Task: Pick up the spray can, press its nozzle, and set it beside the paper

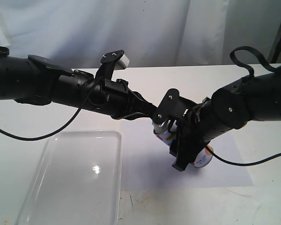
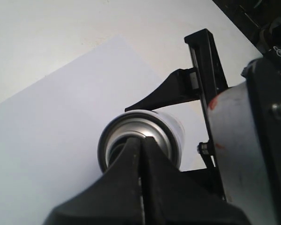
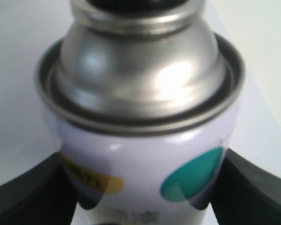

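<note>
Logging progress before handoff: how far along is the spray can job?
Looks done: the grasp, right fingers clamp the spray can on both sides. In hand: the press, left fingers shut together on the can's top, nozzle hidden beneath, so spray unconfirmed. Left: set it beside the paper; it is over the sheet now.

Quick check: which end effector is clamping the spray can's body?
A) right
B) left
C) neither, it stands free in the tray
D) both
A: the right end effector presses on the spray can label from both sides, while the left end effector sits shut over the can's top.
</note>
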`<state>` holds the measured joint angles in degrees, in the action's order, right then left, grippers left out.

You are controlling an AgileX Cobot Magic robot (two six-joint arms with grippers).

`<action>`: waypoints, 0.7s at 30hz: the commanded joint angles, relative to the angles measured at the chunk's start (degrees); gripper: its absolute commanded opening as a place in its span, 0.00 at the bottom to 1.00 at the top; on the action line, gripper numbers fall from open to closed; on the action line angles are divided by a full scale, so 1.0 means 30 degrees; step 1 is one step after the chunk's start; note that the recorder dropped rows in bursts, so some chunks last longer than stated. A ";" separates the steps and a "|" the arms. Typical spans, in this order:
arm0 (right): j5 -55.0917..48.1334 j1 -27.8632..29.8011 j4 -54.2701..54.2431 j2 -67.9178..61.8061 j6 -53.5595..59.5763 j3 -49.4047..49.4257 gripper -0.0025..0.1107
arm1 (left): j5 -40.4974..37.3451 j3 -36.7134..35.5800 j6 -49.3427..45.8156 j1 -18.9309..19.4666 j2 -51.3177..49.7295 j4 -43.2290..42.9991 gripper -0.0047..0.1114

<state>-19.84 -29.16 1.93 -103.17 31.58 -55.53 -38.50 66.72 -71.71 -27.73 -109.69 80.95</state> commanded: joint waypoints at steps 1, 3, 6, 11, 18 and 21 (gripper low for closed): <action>0.0605 0.0046 -0.0131 0.0102 0.0034 -0.0055 0.02 | -0.0244 0.0078 -0.0115 -0.0124 -0.0138 0.0233 0.04; 0.0605 0.0046 -0.0131 0.0102 0.0034 -0.0055 0.02 | -0.0244 0.0078 -0.0115 -0.0124 -0.0138 0.0233 0.04; 0.0605 0.0046 -0.0131 0.0102 0.0034 -0.0055 0.02 | -0.0244 0.0078 -0.0115 -0.0124 -0.0138 0.0233 0.04; 0.0605 0.0046 -0.0131 0.0102 0.0034 -0.0055 0.02 | -0.0244 0.0078 -0.0192 -0.0124 -0.0138 0.0235 0.04; 0.0640 0.0046 -0.0131 0.0102 0.0034 -0.0055 0.02 | 0.0015 0.0078 -0.0235 -0.0077 0.0434 0.0087 0.04; 0.0679 0.0046 -0.0131 0.0102 0.0034 -0.0055 0.02 | 0.0923 0.0078 -0.0235 -0.0077 0.1129 -0.0729 0.04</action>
<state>-19.60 -29.16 1.93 -103.17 31.58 -55.53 -37.45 66.72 -72.05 -27.73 -108.50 79.98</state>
